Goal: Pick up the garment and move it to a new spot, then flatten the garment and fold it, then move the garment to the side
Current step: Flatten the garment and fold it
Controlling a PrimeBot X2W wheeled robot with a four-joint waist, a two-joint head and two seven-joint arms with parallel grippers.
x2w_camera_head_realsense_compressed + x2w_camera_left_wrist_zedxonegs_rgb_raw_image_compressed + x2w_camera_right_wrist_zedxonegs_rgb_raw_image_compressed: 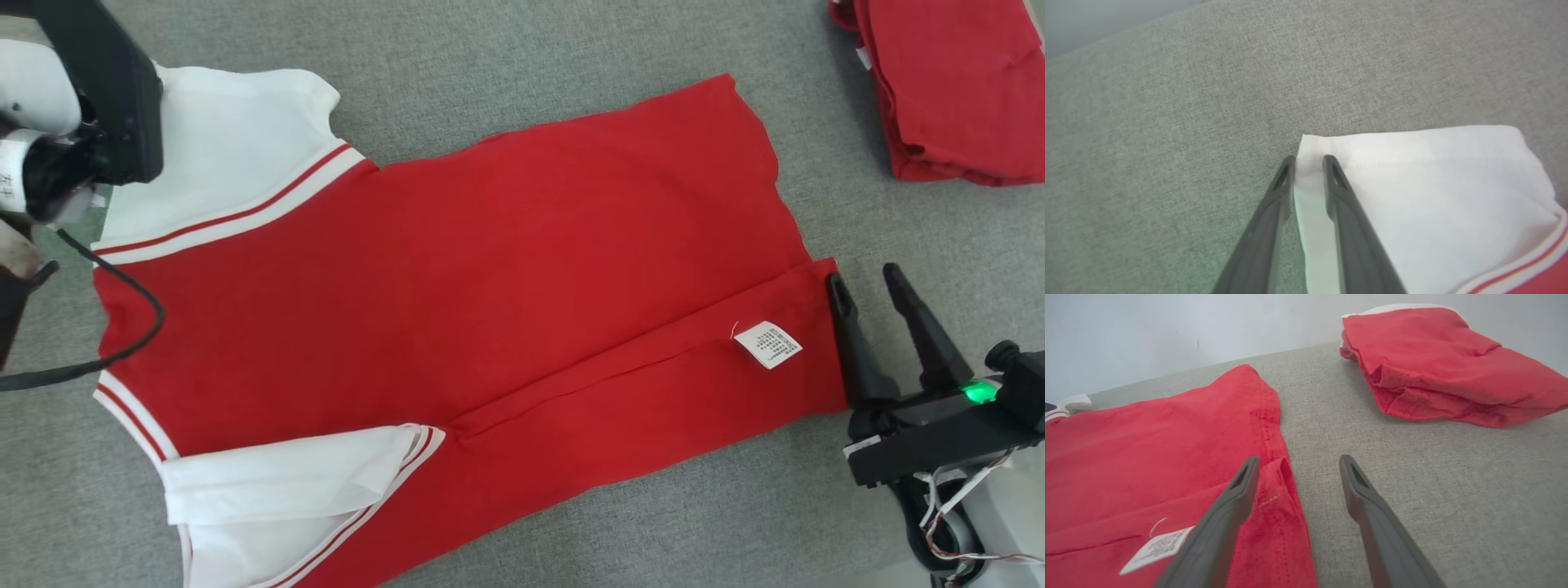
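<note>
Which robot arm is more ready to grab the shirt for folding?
Left, probably. The left gripper has the white sleeve edge between its narrowed fingers. The right gripper stands wide open at the red hem, holding nothing.

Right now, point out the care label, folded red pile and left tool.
care label (768, 344): head view, tag centre
folded red pile (955, 82): head view, top layer
left tool (1309, 160): left wrist view, between fingertips
</note>
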